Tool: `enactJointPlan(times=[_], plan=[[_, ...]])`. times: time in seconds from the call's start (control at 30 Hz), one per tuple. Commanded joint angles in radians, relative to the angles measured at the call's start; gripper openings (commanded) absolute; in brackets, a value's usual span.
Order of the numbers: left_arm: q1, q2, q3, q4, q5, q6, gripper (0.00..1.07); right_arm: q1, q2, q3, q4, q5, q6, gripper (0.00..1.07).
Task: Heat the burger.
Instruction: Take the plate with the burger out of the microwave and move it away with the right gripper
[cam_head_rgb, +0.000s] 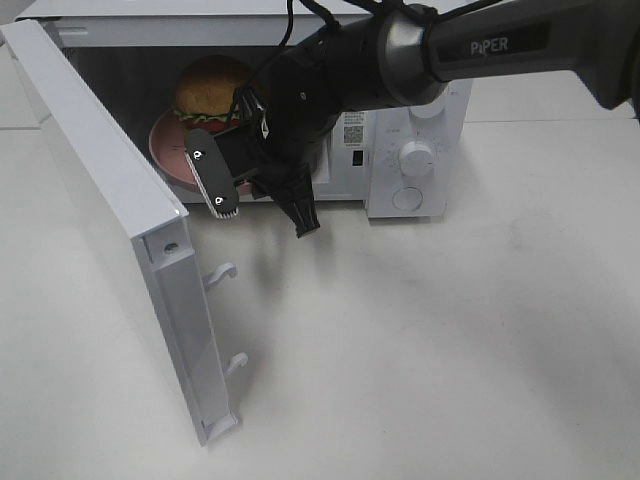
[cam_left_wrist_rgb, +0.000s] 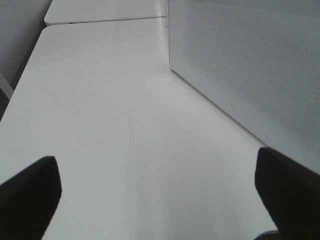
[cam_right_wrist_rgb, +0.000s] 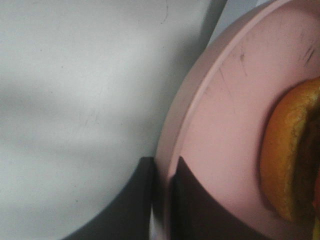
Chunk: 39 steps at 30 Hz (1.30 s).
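Observation:
The burger sits on a pink plate inside the open microwave. In the right wrist view the burger's bun lies close to the plate's rim. My right gripper is shut on that rim, one dark finger on each side. The right arm reaches in from the right, across the microwave's front, and hides part of the plate. My left gripper is open over bare table with nothing between its fingers, and it is out of the exterior view.
The microwave door swings far out to the left, its latch hooks pointing right. Control knobs are on the microwave's right panel. In the left wrist view a perforated white wall stands beside the white table.

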Motion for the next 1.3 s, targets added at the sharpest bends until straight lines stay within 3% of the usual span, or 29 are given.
enactJointPlan(times=[0.03, 0.13, 0.5, 0.73, 1.3], plan=[[0.002, -0.017, 0.003, -0.002, -0.013, -0.003, 0.98, -0.015, -0.035, 0.003, 0.053, -0.054, -0.084, 0.0], [0.002, -0.017, 0.003, -0.002, -0.013, -0.003, 0.98, -0.023, -0.045, 0.003, 0.12, -0.053, -0.184, 0.0], [0.002, -0.017, 0.003, -0.002, -0.013, -0.003, 0.98, -0.028, -0.095, 0.028, 0.183, -0.062, -0.246, 0.0], [0.002, -0.017, 0.003, -0.002, -0.013, -0.003, 0.98, -0.028, -0.18, 0.166, 0.226, -0.115, -0.305, 0.0], [0.002, -0.017, 0.003, -0.002, -0.013, -0.003, 0.98, -0.028, -0.314, 0.35, 0.261, -0.182, -0.326, 0.0]])
